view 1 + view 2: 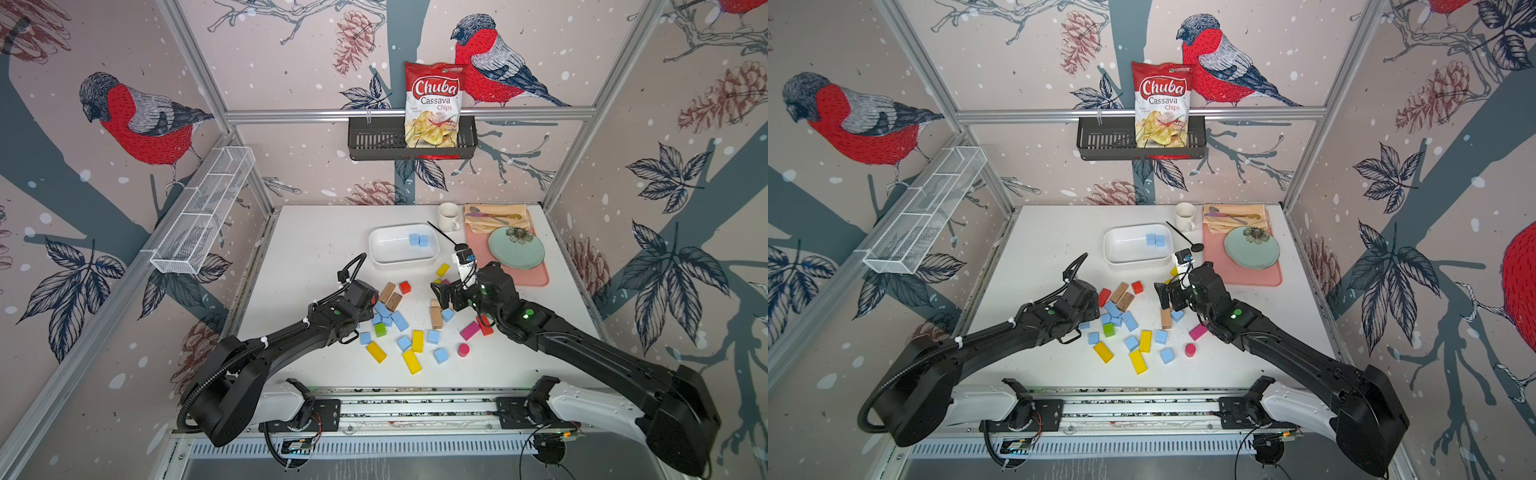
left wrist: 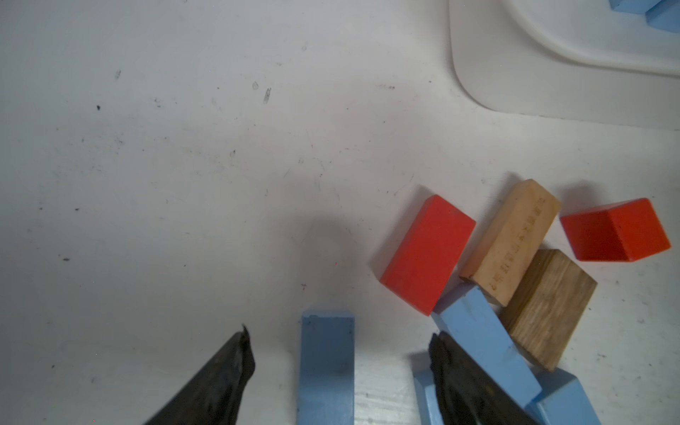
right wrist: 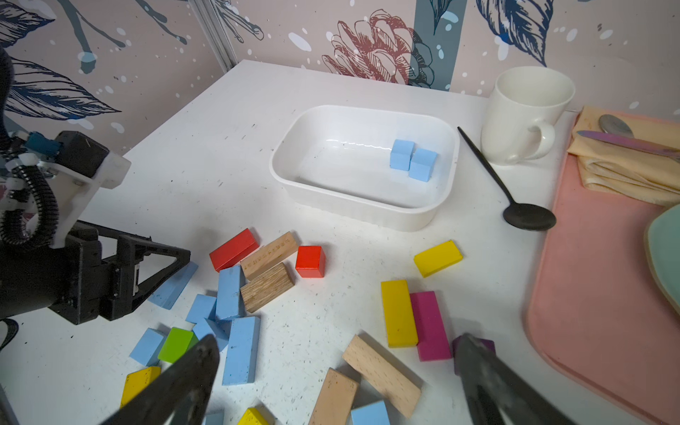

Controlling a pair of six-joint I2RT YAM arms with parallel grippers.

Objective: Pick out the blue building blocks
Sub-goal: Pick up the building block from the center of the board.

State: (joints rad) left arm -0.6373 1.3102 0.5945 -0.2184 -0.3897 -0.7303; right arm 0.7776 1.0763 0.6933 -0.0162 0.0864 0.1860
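Two blue building blocks (image 1: 418,240) lie in a white dish (image 1: 384,249), also seen in the right wrist view as blue cubes (image 3: 412,160). Several more blue building blocks (image 1: 400,321) are scattered among other colours at the table's middle. My left gripper (image 2: 341,334) is open low over the table. A blue bar (image 2: 327,368) lies between its fingers with a gap on each side, and another blue bar (image 2: 485,342) lies on the table beyond one finger. My right gripper (image 3: 338,341) hangs open and empty above tan blocks (image 3: 382,371).
Red (image 1: 404,286), yellow (image 1: 411,360), green (image 1: 380,330), pink (image 1: 469,330) and wooden blocks (image 1: 390,296) mix with the blue ones. At the back right stand a white mug (image 1: 449,217), a black spoon (image 1: 441,233) and a pink mat (image 1: 528,278) with a green plate (image 1: 516,248).
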